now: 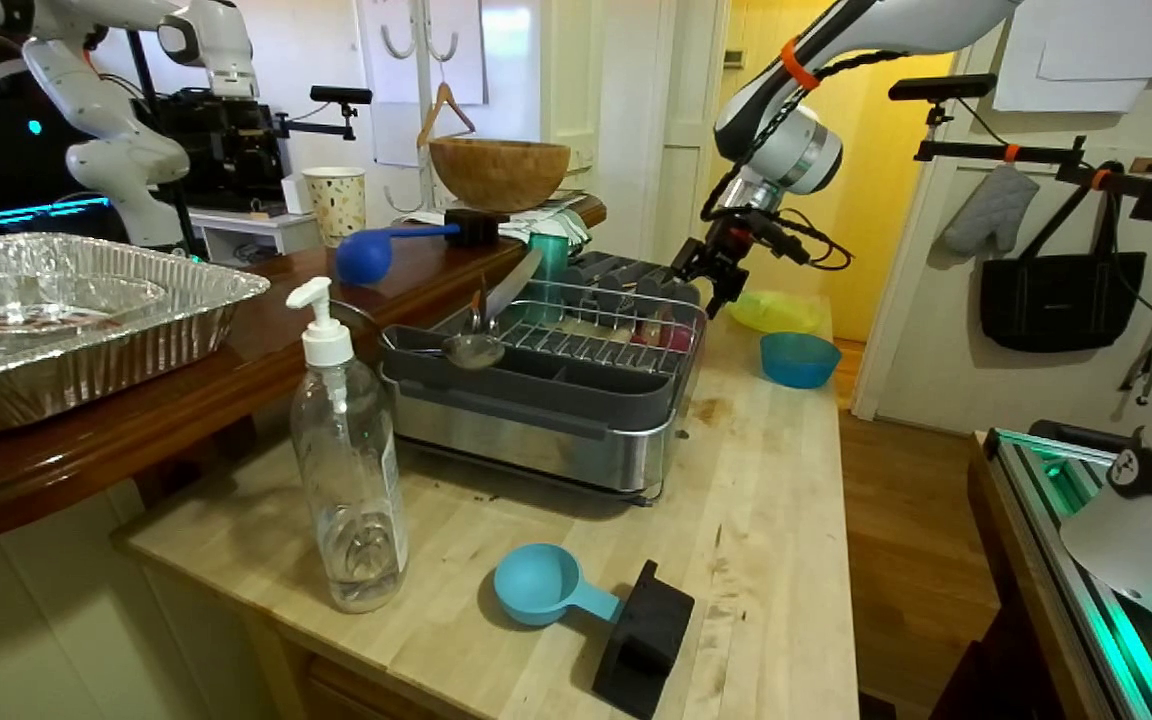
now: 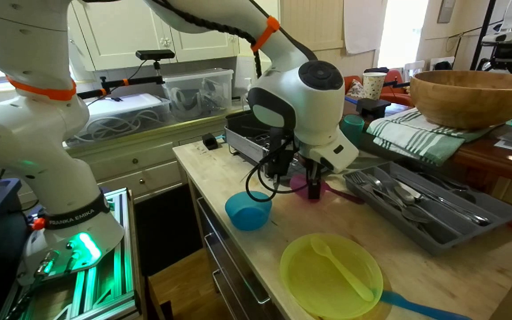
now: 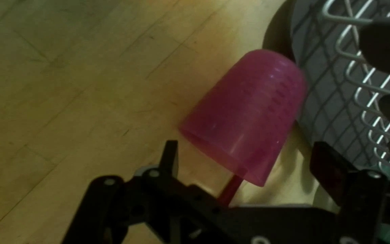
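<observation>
Fingers (image 3: 170, 157) are standing wide apart, gripping nothing. Pink cup (image 3: 245, 112) is lying on its side just ahead, mouth facing them, on the tabletop (image 3: 80, 101) beside the rack (image 1: 556, 445); a red handle (image 3: 230, 189) is poking out. From afar I'm judging the cup light, slick, slightly springy plastic, best pinched gently across its walls near the rim. Containers: yellow bowl (image 2: 307, 282) is holding a yellow spoon (image 2: 340, 269); grey tray (image 2: 396, 218) is carrying cutlery (image 2: 403, 194); pump bottle (image 1: 348, 460) is holding some clear liquid (image 1: 361, 555).
</observation>
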Action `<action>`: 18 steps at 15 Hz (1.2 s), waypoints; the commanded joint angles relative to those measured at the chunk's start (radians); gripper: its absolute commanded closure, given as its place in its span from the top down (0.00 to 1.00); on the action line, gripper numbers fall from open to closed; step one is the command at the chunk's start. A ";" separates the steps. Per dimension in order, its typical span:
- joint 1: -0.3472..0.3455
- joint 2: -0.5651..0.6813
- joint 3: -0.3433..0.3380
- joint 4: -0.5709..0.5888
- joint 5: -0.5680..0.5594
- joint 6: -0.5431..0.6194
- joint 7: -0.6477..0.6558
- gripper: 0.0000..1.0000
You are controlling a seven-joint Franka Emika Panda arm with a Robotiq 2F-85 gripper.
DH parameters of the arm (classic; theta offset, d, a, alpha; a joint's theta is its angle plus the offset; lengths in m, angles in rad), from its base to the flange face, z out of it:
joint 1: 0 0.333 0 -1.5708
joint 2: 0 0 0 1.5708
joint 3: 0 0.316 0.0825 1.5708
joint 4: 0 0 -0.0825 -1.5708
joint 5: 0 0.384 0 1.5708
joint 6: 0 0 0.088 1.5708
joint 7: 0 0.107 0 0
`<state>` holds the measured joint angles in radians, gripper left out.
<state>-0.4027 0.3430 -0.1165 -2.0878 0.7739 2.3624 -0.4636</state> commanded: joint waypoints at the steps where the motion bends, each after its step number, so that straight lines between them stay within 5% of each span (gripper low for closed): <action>1: -0.028 0.058 0.020 0.067 0.148 -0.055 -0.071 1.00; 8: -0.016 0.123 0.004 0.143 0.251 -0.117 -0.103 1.00; 10: -0.016 0.135 -0.002 0.158 0.235 -0.151 -0.102 0.73; 18: -0.013 0.151 -0.051 0.211 0.159 -0.214 -0.078 0.11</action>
<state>-0.4121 0.4751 -0.1481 -1.9150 0.9764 2.1936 -0.5454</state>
